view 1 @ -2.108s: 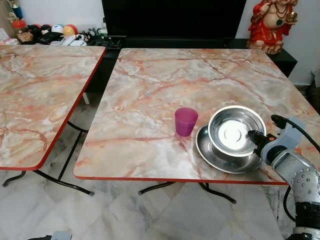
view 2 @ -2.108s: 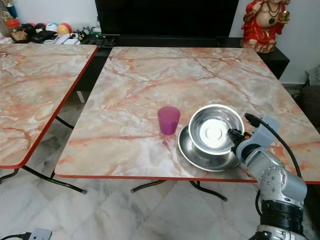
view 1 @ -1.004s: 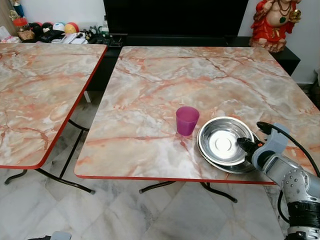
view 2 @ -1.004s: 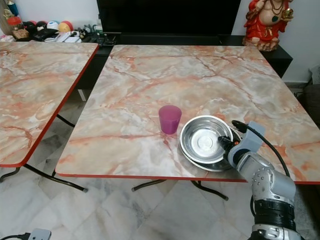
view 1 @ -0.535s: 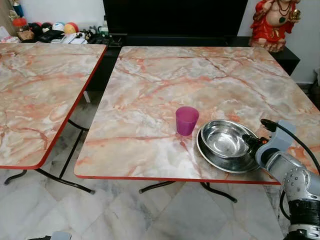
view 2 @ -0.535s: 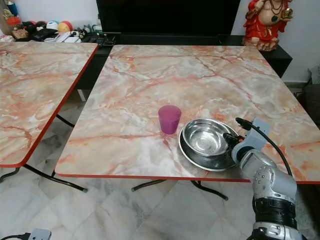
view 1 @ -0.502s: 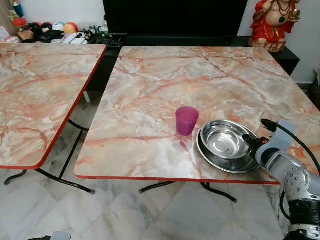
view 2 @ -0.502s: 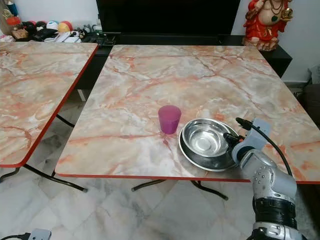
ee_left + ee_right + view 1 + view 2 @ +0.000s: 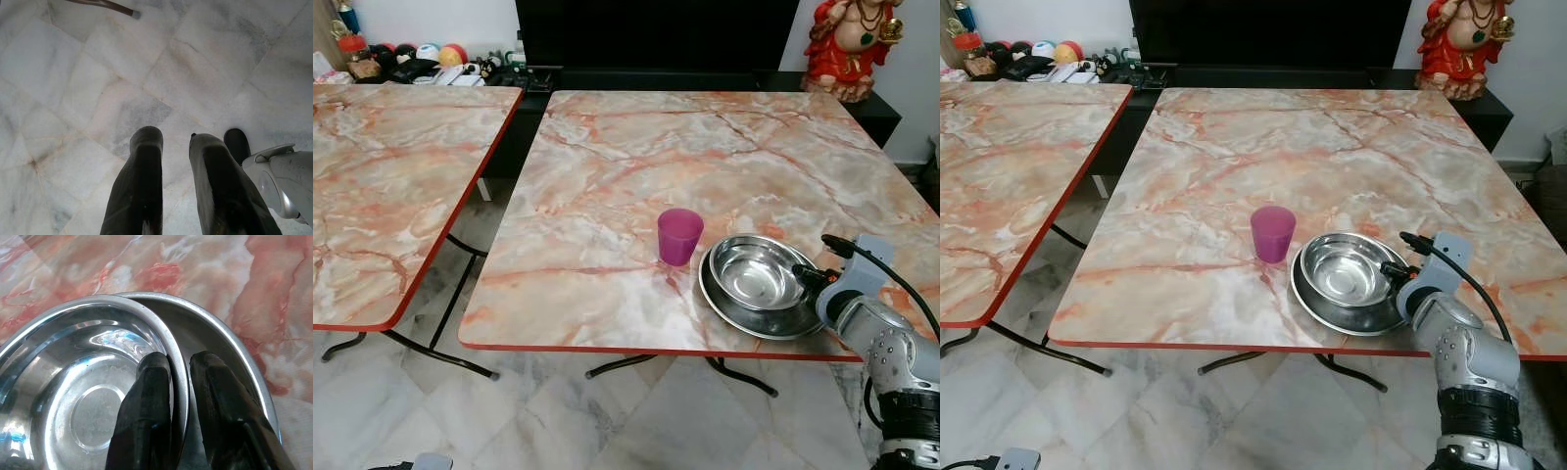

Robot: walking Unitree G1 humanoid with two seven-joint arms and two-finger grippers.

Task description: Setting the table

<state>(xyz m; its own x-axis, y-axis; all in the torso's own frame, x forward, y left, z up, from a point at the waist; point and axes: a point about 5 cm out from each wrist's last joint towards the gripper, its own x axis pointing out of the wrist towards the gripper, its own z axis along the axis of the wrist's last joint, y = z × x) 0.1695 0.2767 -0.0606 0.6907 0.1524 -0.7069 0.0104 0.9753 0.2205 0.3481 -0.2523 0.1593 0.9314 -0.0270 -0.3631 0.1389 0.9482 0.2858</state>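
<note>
Bowl point(image 9: 756, 271) seated in plate point(image 9: 744, 308), right gripper point(image 9: 180, 382) pinching its rim.

We have one finger point(image 9: 151, 396) inside the bowl and one outside, clamped on the rim at the near-right edge of the table point(image 9: 636, 166); cup point(image 9: 678, 236) stands just beside the plate. Left gripper point(image 9: 176, 161) hangs idle over the floor, fingers slightly apart. Next, we'd judge: spread the fingers fully before pulling back, retreat along the rim line so we don't drag the bowl or nudge the cup.

The small plastic cup point(image 9: 679, 236) is purple. The round metal bowl point(image 9: 756, 272) and round metal plate point(image 9: 734, 308) are shiny silver. The marble-look tabletop point(image 9: 636, 166) is cream with pink-orange veins and a red edge.
</note>
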